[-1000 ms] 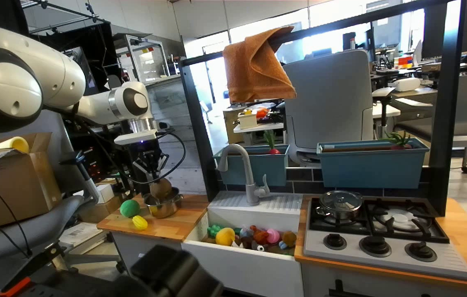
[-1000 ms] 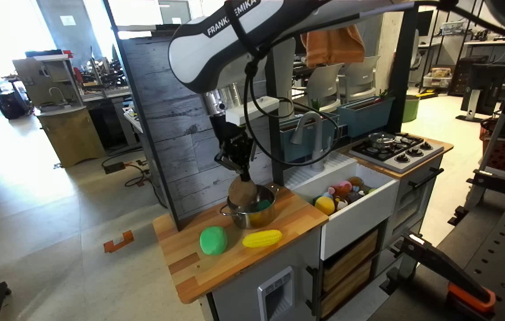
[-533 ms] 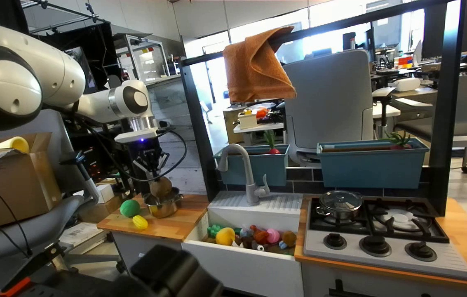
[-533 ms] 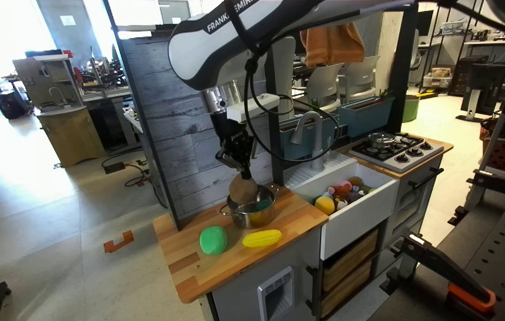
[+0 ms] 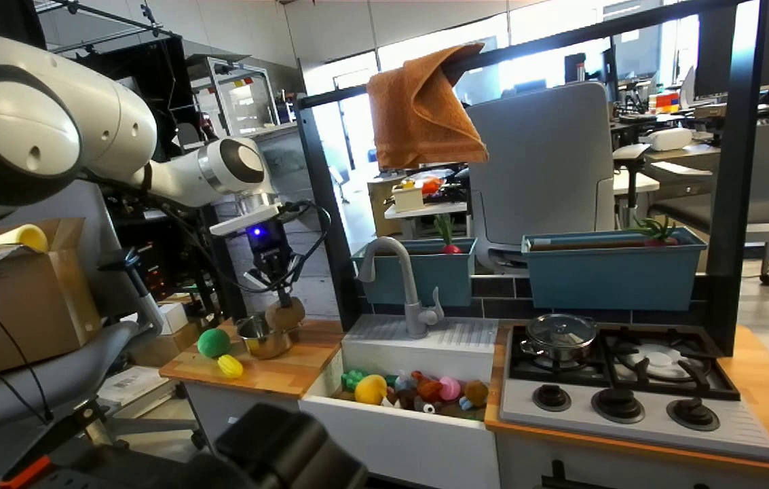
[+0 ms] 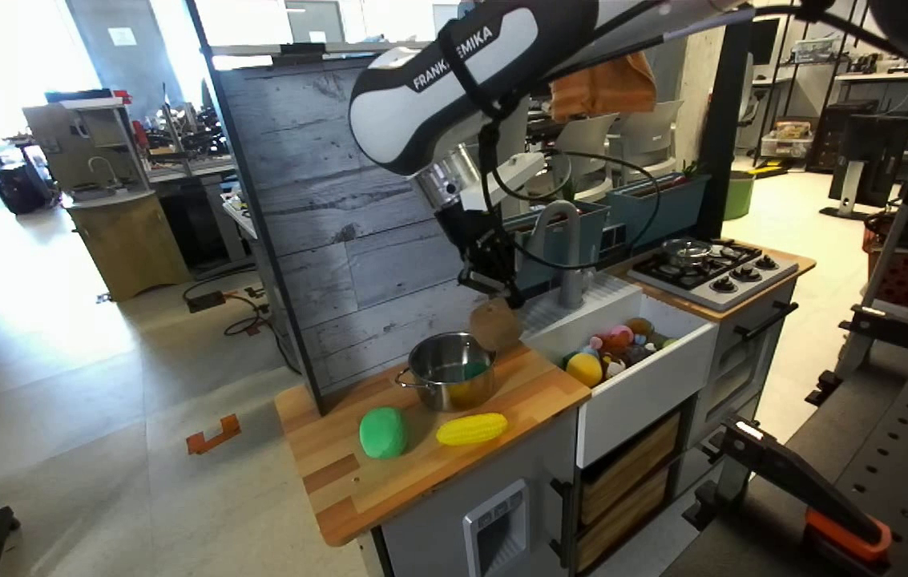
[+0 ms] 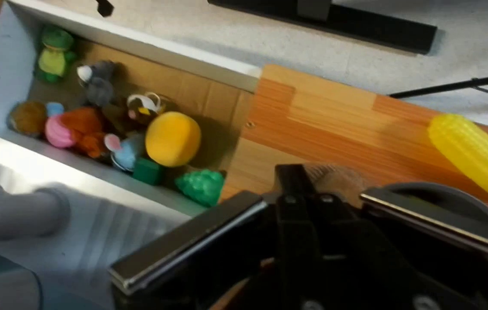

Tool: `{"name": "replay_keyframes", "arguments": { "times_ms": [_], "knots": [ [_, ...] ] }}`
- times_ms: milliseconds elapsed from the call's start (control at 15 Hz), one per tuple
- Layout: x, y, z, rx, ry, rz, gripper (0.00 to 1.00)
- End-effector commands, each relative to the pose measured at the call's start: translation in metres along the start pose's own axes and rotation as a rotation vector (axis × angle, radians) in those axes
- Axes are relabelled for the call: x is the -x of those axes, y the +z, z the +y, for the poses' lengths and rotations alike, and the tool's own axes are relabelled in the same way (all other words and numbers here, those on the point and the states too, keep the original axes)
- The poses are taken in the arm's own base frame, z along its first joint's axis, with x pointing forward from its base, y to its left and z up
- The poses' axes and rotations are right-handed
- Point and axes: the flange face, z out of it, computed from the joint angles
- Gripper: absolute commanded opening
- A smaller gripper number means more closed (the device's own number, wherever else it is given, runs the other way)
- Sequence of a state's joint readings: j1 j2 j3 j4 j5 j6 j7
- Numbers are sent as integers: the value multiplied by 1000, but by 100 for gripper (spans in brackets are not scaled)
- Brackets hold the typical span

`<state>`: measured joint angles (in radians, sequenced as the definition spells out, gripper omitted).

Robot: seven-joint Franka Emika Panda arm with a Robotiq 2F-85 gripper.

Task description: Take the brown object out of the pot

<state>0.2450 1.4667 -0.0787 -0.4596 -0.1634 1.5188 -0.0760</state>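
The brown object is a round tan-brown lump. My gripper is shut on its top and holds it up beside the pot, on the sink side; the gripper also shows in an exterior view. There the brown object overlaps the pot's rim in the picture. The steel pot stands upright on the wooden counter, with something green inside. In the wrist view the brown object is blurred and partly hidden behind the dark fingers. The pot's rim shows at the right there.
A green ball and a yellow corn lie on the counter before the pot. The sink with several soft toys adjoins it, with a grey faucet behind. A grey panel stands behind the counter.
My gripper has moved toward the sink and tilted, carrying the brown object from over the pot to beside it. The pot, green ball and corn have stayed in place.
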Motion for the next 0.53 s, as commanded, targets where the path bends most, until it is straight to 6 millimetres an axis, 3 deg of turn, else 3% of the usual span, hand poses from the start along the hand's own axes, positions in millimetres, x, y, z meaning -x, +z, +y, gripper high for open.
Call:
{"name": "replay_keyframes", "arguments": {
  "times_ms": [0,467],
  "knots": [
    [13,3,32,54,14,-76,0],
    [24,19,45,16,38,-173,0]
  ]
}}
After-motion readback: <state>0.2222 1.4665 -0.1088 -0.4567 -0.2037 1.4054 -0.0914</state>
